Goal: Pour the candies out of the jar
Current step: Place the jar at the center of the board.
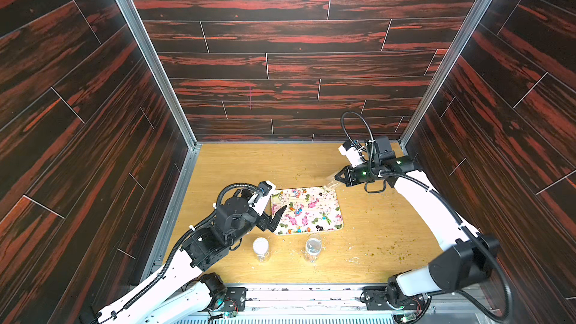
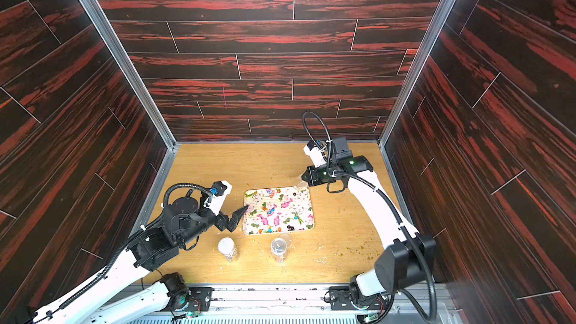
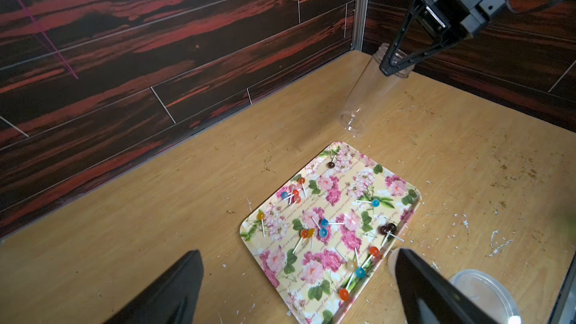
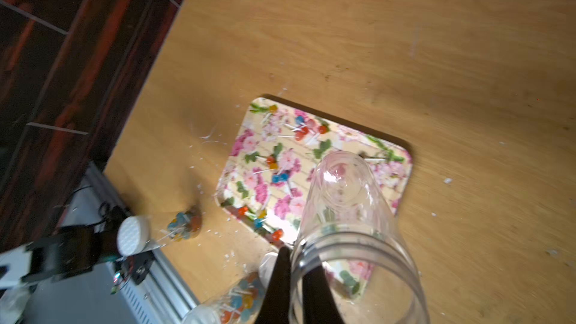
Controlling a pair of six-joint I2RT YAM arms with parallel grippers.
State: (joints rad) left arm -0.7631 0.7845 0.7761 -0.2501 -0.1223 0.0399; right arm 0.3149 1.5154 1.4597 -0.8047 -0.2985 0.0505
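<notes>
Jaws of the right gripper (image 3: 386,69) pinch the slanted jar (image 3: 358,101).

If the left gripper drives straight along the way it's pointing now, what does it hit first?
Hard to tell, but most likely not the floral tray. The open left gripper points mostly level, out over the tray, and scattered candies lie below that line. How high the gripper hangs above the tray is unclear in the wrist view.

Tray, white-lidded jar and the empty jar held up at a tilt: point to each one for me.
tray (image 1: 330,204), in a top view, bare printed floor.
white-lidded jar (image 1: 260,245), in a top view, its lid.
empty jar (image 4: 343,213), right wrist view, clear side wall.
</notes>
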